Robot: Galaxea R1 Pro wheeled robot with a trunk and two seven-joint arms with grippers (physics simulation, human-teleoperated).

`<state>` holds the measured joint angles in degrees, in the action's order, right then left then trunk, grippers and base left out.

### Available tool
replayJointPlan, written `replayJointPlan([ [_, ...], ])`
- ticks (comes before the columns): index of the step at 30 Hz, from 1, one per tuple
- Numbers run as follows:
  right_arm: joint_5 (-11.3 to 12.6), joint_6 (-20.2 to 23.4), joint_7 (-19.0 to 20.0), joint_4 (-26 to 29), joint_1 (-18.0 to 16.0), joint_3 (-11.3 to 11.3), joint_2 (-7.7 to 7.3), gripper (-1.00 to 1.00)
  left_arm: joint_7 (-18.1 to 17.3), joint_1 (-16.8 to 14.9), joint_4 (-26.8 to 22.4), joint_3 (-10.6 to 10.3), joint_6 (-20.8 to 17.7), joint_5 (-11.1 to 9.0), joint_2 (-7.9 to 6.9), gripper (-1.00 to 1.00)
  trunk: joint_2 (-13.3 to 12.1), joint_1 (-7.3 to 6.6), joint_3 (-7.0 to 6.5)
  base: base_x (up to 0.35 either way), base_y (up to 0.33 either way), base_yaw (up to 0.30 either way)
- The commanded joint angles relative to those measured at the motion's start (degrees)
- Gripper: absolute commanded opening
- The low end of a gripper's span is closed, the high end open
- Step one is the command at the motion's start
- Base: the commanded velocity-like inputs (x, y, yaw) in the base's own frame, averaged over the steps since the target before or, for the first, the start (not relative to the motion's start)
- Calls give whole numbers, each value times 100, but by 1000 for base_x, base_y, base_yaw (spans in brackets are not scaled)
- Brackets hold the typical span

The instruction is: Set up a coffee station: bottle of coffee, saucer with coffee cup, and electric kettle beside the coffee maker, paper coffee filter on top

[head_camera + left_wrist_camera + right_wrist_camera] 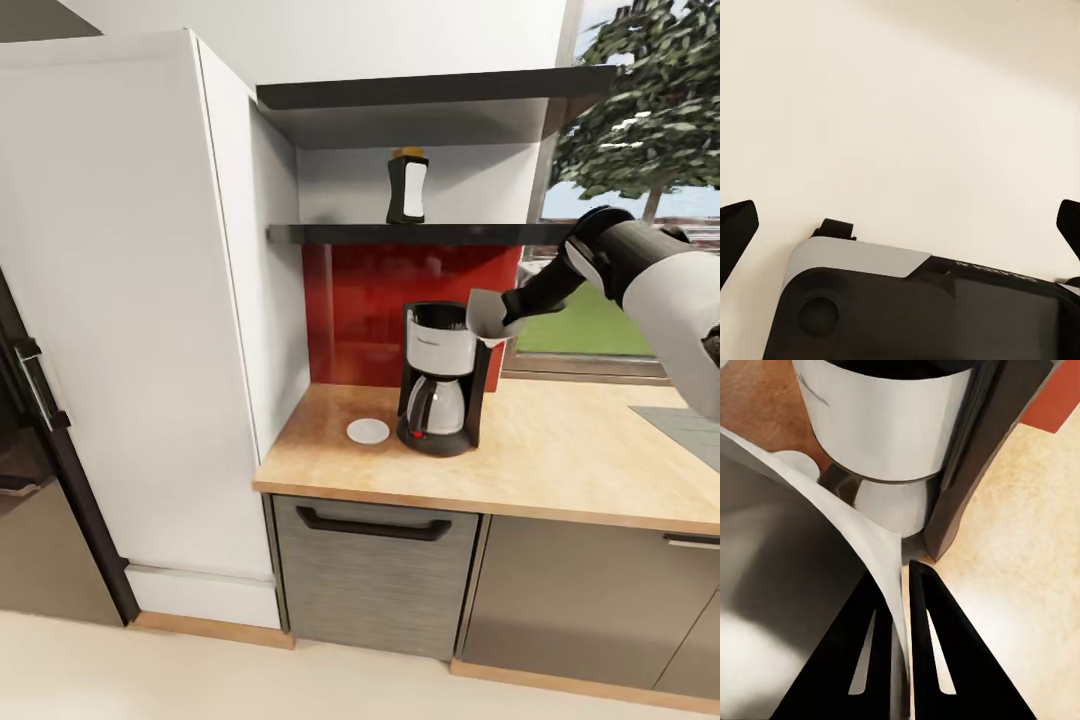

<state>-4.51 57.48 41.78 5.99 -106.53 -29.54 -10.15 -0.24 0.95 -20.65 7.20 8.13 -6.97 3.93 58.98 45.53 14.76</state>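
On the wooden countertop (pixel 560 450), one coffee maker (pixel 440 390) stands against the red backsplash, staying put as the station's anchor. Beside its top, the right gripper (pixel 897 607) pinches one paper coffee filter (pixel 487 318) by its edge, seemingly so it can be lowered onto the machine. One coffee bottle (pixel 407 186) waits on the shelf above; one saucer (pixel 368 431) lies near the machine. The left gripper (pixel 900 225) hangs spread, empty.

Red backsplash (pixel 400 300), white filter (pixel 487 318)
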Motion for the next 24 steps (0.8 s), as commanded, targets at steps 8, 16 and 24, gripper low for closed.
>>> replayJointPlan([
  [8, 48, 19, 221, -75, -150, 35, -19, -100, -3, 2, -9, 1, 13, -59, -5, 100, 4, 2, 6, 96, 8, 0],
  [16, 94, 10, 802, -44, -348, 43, -88, -100, -3, 2, -2, 1, 13, -59, -7, 100, 4, 2, 6, 113, 50, 0],
  [24, 95, 2, 1560, -21, -465, 44, -117, -100, -3, 2, 23, 1, 13, -59, -7, 100, 4, 2, 6, 92, 80, 0],
])
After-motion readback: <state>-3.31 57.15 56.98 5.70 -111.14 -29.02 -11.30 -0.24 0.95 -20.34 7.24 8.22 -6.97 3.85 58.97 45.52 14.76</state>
